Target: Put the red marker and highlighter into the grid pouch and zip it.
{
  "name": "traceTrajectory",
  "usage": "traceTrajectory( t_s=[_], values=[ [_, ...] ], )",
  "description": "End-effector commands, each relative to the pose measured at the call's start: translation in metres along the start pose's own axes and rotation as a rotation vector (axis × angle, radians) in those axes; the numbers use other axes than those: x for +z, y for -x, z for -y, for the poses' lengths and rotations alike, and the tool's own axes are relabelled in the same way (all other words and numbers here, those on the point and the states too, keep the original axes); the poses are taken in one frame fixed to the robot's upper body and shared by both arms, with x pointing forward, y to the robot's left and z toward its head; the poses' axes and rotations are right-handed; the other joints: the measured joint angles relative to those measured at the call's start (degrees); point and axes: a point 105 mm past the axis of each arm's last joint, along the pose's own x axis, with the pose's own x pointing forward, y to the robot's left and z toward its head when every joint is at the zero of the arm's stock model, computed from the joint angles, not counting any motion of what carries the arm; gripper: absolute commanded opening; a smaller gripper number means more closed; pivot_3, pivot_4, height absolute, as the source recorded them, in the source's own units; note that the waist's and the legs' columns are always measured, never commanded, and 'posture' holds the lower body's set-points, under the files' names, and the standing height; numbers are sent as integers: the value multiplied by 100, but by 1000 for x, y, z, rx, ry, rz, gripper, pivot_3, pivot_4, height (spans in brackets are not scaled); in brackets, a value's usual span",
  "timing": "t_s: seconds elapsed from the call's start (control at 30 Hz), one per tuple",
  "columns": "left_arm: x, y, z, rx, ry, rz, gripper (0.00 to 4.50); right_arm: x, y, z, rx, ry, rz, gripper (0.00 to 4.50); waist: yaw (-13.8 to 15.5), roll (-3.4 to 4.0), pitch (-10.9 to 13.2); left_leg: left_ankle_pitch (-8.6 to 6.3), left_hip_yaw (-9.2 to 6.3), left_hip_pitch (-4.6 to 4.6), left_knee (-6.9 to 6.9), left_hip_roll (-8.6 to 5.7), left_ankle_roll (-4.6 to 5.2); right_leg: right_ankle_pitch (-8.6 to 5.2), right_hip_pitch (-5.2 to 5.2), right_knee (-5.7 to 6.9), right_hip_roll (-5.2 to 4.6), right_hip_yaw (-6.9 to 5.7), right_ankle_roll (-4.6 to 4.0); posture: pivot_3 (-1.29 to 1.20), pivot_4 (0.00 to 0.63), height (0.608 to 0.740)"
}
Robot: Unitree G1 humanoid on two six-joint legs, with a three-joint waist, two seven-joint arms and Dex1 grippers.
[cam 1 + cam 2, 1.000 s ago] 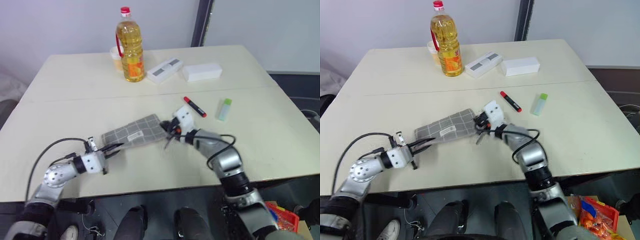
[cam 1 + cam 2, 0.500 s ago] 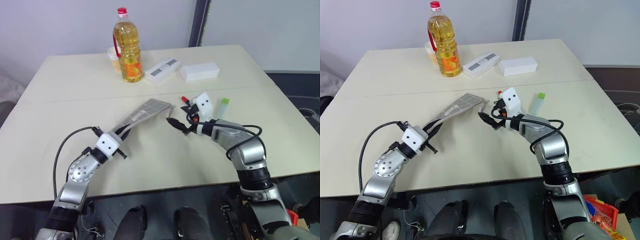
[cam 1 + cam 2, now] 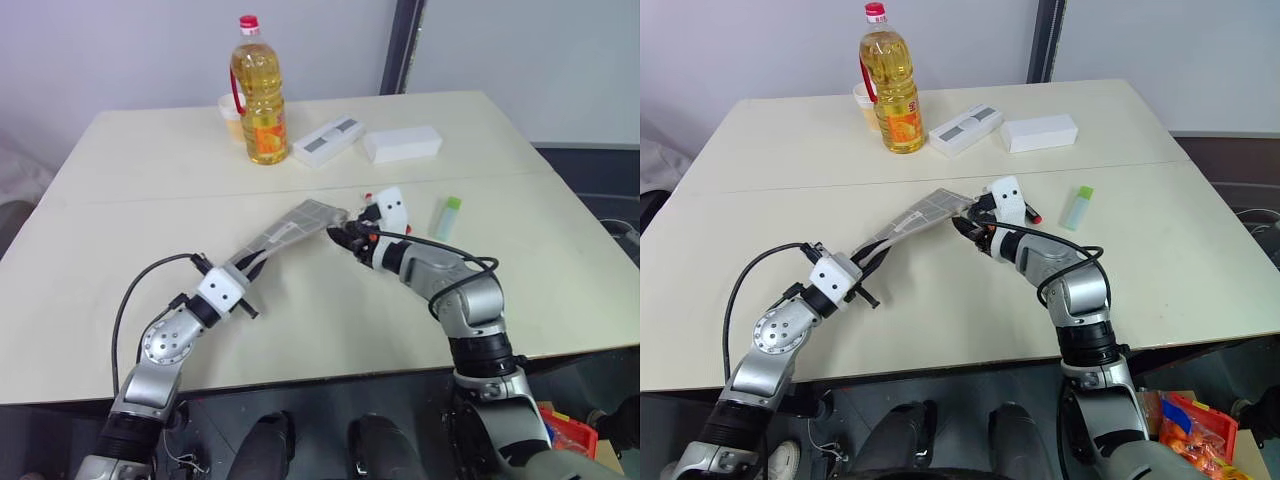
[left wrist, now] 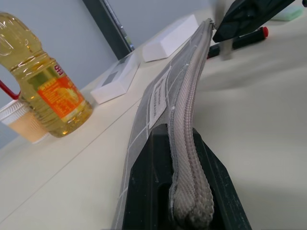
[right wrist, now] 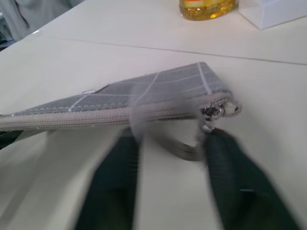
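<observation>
Since a second ago, grid pouch (image 3: 290, 228) lifted edge-up off table (image 3: 150, 200); left claw (image 4: 184, 191) clamps its end. Right claw (image 5: 168, 158), jaws parted, at zipper pull. Grey, white-gridded; label unreadable.

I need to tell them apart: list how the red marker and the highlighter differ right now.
The red marker is slim and black with red ends; the highlighter is stubbier, pale, with a green cap. The marker is partly hidden behind the right pincer; the highlighter lies clear, farther right. Both lie on the table, outside the grid pouch.

Grid pouch (image 3: 290, 224) grey, white-lined; highlighter (image 3: 449, 215) green; bottle (image 3: 261, 95) yellow.
</observation>
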Motion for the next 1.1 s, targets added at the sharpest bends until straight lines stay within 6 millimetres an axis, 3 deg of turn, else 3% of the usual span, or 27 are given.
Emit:
traceTrajectory(
  t_s=[0.03, 0.17, 0.3, 0.43, 0.67, 0.9, 1.1],
  values=[
    [11, -2, -4, 12, -35, 44, 0, 14, 0, -10, 29, 30, 46, 18, -1, 0, 0, 0, 0, 0, 0, 0, 0, 0, 0, 0, 0, 0, 0, 0, 150, 740],
    [11, -3, -5, 17, -38, 41, 0, 16, 0, -14, 42, 77, 47, 18, -2, 0, 0, 0, 0, 0, 0, 0, 0, 0, 0, 0, 0, 0, 0, 0, 150, 740],
    [10, -7, -6, 36, -26, 36, 0, 18, 0, -33, 126, 205, 47, 18, 2, 1, 1, 0, 0, 0, 0, 0, 0, 0, -1, 0, 0, -1, 0, 0, 150, 740],
    [14, -18, -8, 66, 11, 49, 0, 16, 4, -77, 322, 305, 48, 18, -1, 1, 1, 0, -1, -1, 2, 0, 0, 0, 0, 0, 1, -2, 1, 0, 150, 740],
    [23, -39, -1, 86, 74, 81, 0, 16, 7, -134, 559, 402, 75, 18, 0, -1, 0, 0, -5, -1, 6, -1, 0, 0, 3, 0, 3, -6, 2, 0, 150, 740],
    [29, -44, 9, 52, 102, 113, 0, 27, -9, -139, 528, 463, 86, 18, -2, -2, 1, 0, -7, -2, 10, -1, 0, 0, 4, 0, 5, -8, 2, 0, 150, 740],
    [24, -27, -1, 56, 99, 92, 0, 27, -11, -108, 395, 472, 55, 18, -4, -2, 1, -1, -8, -2, 9, -1, -1, 0, 3, -1, 2, -6, 2, 0, 150, 740]
  ],
)
